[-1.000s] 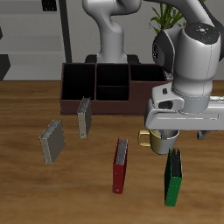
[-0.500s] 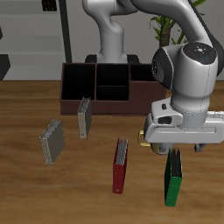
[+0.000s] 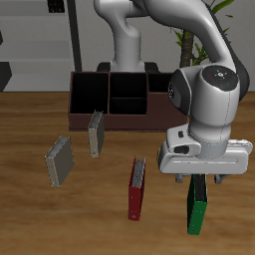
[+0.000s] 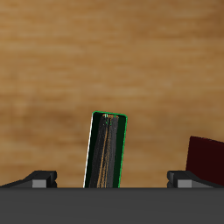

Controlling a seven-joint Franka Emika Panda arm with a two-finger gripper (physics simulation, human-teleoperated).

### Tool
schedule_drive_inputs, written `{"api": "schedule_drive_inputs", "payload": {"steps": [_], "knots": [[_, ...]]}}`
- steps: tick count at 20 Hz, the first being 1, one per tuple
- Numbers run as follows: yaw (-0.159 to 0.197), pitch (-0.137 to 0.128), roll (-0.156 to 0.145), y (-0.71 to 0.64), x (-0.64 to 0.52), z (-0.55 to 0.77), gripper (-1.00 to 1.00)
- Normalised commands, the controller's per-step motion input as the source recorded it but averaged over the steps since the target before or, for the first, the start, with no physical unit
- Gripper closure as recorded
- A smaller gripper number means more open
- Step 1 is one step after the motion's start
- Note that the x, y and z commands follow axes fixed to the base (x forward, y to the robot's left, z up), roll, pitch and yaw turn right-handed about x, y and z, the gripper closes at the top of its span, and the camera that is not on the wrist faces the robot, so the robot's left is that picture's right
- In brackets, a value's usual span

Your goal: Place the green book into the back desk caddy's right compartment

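Wood-grain table point(image 3: 30, 125): thin bright green hardcover book point(image 3: 198, 203) stands on edge near the front. Two-finger gripper point(image 3: 203, 179) hangs directly above, jaws spread, empty. Centre the pads on both covers, descend, then close before lifting toward the long dark reddish-brown wooden caddy point(image 3: 112, 98).

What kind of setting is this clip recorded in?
Probably a simulated study or office desk: a wooden table with scattered books, including a green book, a wooden desk caddy, and a potted plant behind.
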Motion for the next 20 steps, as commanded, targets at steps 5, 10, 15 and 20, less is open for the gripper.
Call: {"api": "schedule_drive_inputs", "payload": {"steps": [5,10,15,20], "knots": [[-0.008,0.018,-0.022,-0.05,0.08,-0.24,-1.00],[0.007,0.023,0.009,0.06,0.05,-0.28,-1.00],[0.003,0.031,0.022,0.07,0.01,-0.25,1.00],[-0.012,0.016,0.004,-0.03,-0.01,-0.07,1.00]]}}
